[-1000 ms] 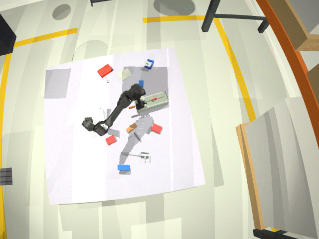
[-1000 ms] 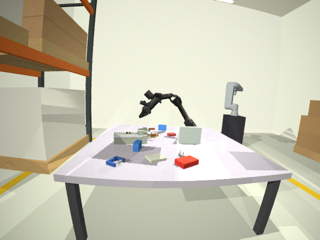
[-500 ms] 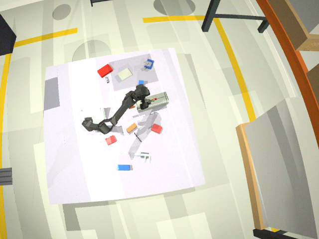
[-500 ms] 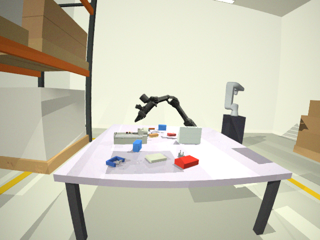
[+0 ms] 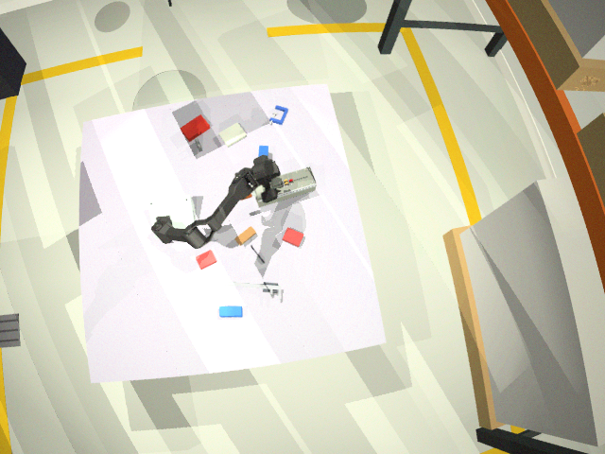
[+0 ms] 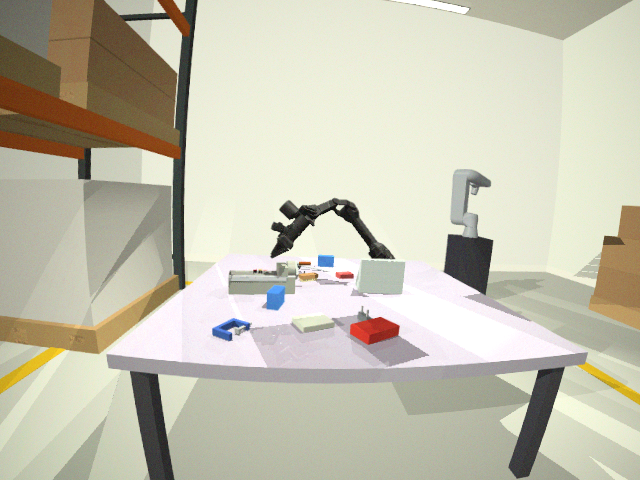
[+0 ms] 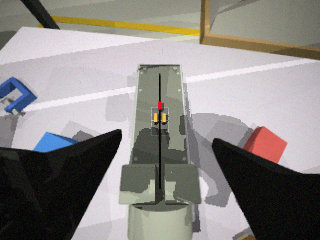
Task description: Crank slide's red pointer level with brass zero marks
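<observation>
The grey-green machine point(image 5: 305, 184) point(image 6: 258, 284) point(image 7: 149, 90) stands on the table, its slot running away from the housing in the wrist view. The red pointer point(image 7: 160, 105) point(image 5: 290, 181) sits beyond the two brass marks point(image 7: 164, 118), on the side away from the housing, not level with them. The crank's orange-brown handle point(image 5: 248, 197) point(image 6: 304, 263) is at the housing end; it is out of the wrist view. My gripper point(image 7: 168, 138) point(image 6: 272, 255) is open and empty, above the machine, its fingertips to either side of the body in the wrist view.
A blue block point(image 5: 264, 150) point(image 6: 275, 298) point(image 7: 52, 141) stands beside the machine. A red block point(image 5: 293, 236) point(image 7: 267, 145) and an orange block point(image 5: 246, 235) point(image 6: 308, 276) lie on the other side. A pale upright panel point(image 6: 379, 276) stands near the arm's base. Calipers lie farther off.
</observation>
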